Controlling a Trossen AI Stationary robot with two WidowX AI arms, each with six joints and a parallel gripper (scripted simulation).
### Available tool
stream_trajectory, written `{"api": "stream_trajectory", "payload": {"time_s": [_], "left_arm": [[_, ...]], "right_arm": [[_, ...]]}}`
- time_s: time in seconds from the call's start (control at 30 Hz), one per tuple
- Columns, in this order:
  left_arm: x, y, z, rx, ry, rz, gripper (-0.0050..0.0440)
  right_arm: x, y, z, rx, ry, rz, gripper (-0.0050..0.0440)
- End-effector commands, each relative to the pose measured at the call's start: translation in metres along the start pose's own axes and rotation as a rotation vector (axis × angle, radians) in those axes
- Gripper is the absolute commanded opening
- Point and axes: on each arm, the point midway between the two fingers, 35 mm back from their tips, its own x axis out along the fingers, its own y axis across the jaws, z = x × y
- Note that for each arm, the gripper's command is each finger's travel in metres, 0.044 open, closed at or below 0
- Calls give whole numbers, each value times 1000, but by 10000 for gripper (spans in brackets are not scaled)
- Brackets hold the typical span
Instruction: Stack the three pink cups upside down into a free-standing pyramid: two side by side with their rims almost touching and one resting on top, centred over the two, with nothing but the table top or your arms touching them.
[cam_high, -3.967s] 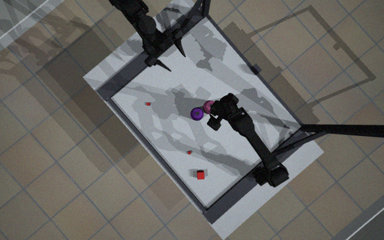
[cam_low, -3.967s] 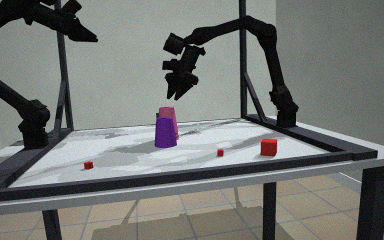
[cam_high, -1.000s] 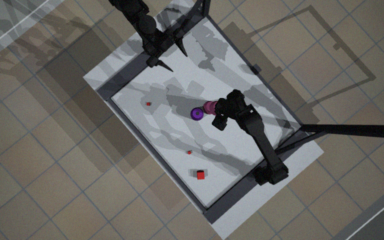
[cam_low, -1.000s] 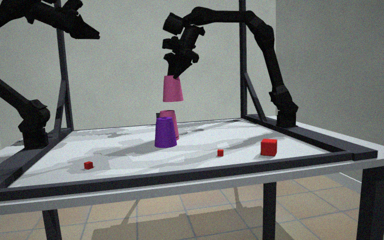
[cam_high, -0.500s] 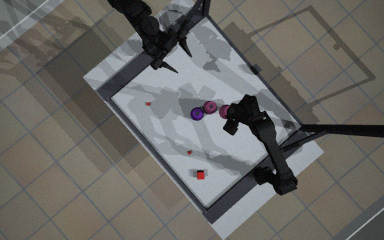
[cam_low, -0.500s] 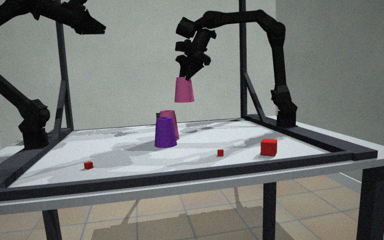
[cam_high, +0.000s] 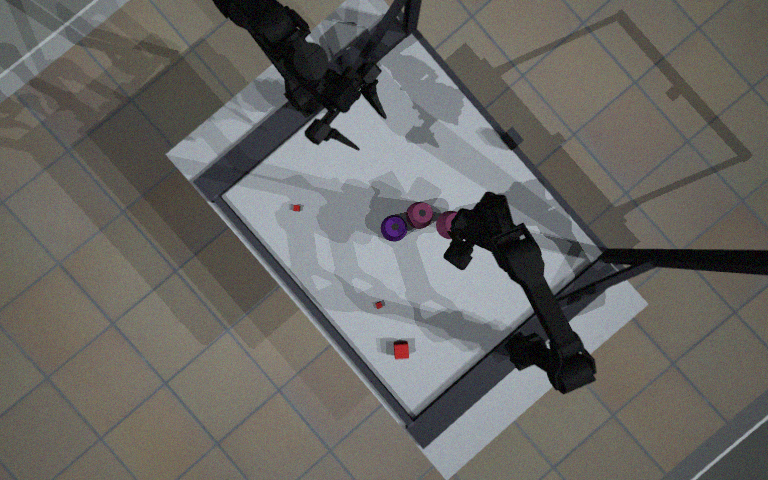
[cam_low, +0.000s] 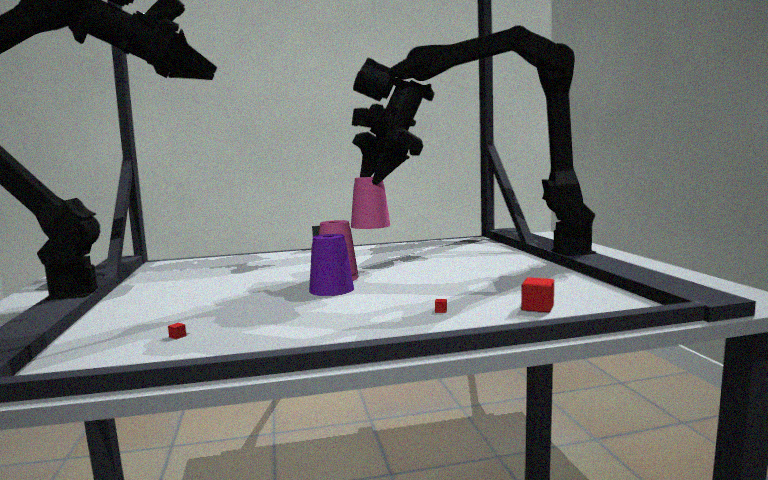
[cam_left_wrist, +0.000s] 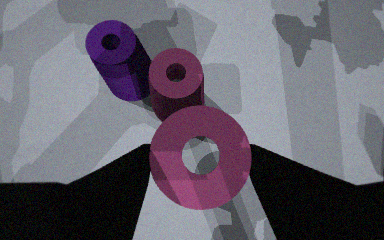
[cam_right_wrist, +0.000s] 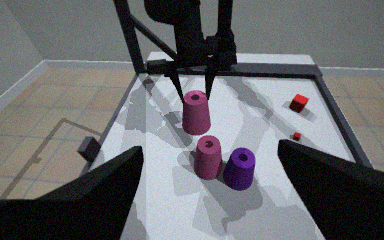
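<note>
From here the pyramid isn't begun: one pink cup (cam_high: 420, 215) (cam_low: 352, 249) (cam_left_wrist: 176, 90) (cam_right_wrist: 207, 162) stands upside down beside the purple cup (cam_high: 391, 230) (cam_low: 331, 266) (cam_left_wrist: 111, 42) (cam_right_wrist: 239, 170), the left gripper (cam_low: 369, 180) (cam_left_wrist: 199, 151) (cam_right_wrist: 195, 101) clamps another aloft, and the right gripper's (cam_high: 372, 133) (cam_right_wrist: 211, 146) fingers stand apart.

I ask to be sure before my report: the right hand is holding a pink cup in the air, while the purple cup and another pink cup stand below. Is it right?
Not the right: the left hand holds that pink cup, as the left wrist view shows. The rest is correct.
</note>
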Motion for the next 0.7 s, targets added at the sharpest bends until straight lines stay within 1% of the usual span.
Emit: {"api": "stream_trajectory", "payload": {"time_s": [0.0, 0.1, 0.17, 0.33, 0.57, 0.67], "left_arm": [[25, 0, -13, -4, -9, -2, 225], [45, 0, -25, -4, -7, -1, 225], [45, 0, -25, -4, -7, -1, 225], [65, 1, -36, -2, -7, -1, 225], [75, 1, -42, -2, -7, -1, 225], [76, 1, -43, -2, -7, -1, 225]], "right_arm": [[2, 1, -9, 9, 24, -1, 400], [6, 1, -17, 13, 47, -2, 400], [6, 1, -17, 13, 47, -2, 400], [12, 1, -28, 17, 70, -3, 400], [20, 1, -37, 25, 83, -7, 400], [20, 0, -38, 27, 84, -9, 400]]}}
